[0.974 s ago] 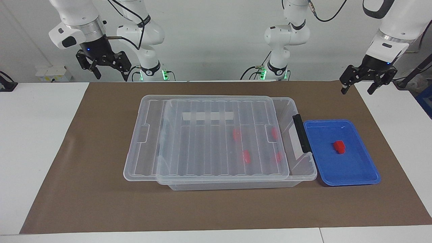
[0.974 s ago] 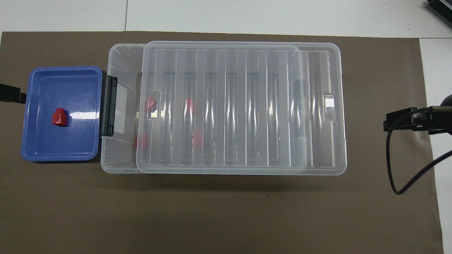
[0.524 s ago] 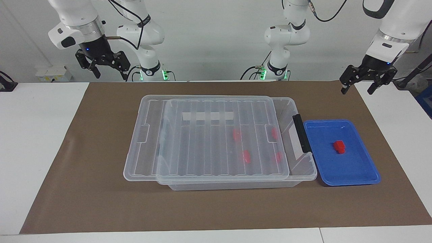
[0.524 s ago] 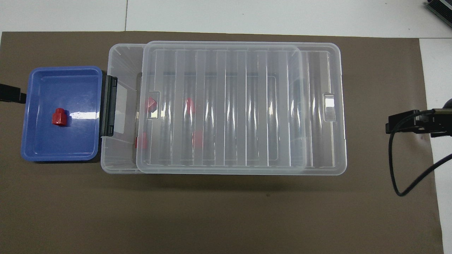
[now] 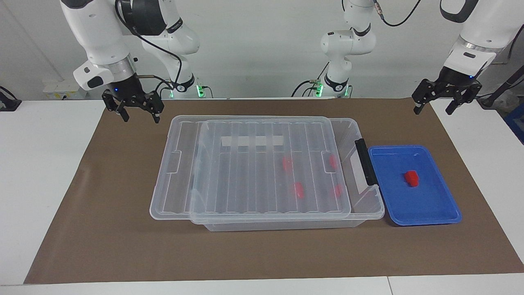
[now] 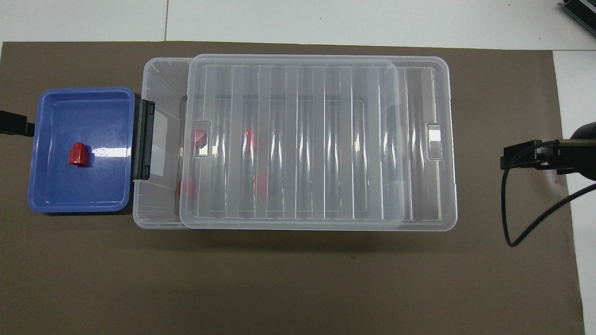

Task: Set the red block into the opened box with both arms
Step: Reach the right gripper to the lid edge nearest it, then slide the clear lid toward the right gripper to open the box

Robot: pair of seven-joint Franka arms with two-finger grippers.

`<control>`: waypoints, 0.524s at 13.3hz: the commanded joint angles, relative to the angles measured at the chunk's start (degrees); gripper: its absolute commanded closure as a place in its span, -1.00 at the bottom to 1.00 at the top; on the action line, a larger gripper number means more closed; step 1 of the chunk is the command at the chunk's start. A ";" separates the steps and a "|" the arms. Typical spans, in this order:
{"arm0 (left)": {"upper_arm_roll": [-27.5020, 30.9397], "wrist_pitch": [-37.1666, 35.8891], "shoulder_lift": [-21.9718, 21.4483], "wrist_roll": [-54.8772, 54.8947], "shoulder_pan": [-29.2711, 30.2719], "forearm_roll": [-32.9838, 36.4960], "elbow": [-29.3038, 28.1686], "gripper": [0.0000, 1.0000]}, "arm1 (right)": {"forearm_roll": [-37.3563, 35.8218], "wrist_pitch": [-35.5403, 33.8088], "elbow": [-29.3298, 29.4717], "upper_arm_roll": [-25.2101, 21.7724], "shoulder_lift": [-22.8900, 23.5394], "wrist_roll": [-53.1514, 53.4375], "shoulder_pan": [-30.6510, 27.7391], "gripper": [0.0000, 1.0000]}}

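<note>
- Black two-finger right gripper (image 5: 138, 115) on its white jointed arm: hangs in the air over the brown mat (image 5: 123, 229), by the corner of the clear bin at the right arm's end of the table; jaws spread wide, holding nothing.
- Brown paper mat: covers the middle of the white table (image 5: 45, 164); bin and tray both rest on it.
- Clear plastic storage box (image 5: 368, 205): large, rectangular, lying lengthwise along the table; black handle bar (image 5: 365, 162) on its end toward the left arm.
- Ribbed transparent lid (image 5: 254, 172): lies on the box, slid toward the right arm's end, so a strip of the box stands uncovered by the handle bar.
- Red blocks inside the box, four, seen blurred through the lid (image 5: 287, 164) (image 5: 299, 190) (image 5: 337, 190) (image 5: 333, 161): all in the half toward the left arm.
- Shallow blue plastic tray (image 5: 434, 213): just beside the handle end of the box.
- Small bright-red plastic block (image 5: 412, 178): lies in the tray, near its middle, apart from both grippers.
- Black two-finger left gripper (image 5: 434, 107): in the air over the mat's edge at the left arm's end; jaws wide apart, empty.
</note>
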 commanded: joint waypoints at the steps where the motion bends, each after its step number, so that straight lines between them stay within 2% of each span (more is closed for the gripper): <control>1: 0.38 -0.26 -1.49 -0.30 -0.31 -0.44 -1.59 -1.00 | 1.09 6.96 -4.52 0.39 1.49 0.65 0.78 -0.99; 4: 0.38 -0.34 -1.49 -0.30 -0.31 -0.44 -1.59 -1.00 | 1.09 11.27 -4.87 0.39 6.15 1.01 1.14 -0.99; 7: 0.38 -0.34 -1.49 -0.30 -0.31 -0.44 -1.59 -1.00 | 1.01 11.72 -7.42 0.30 6.52 -0.21 1.41 -0.98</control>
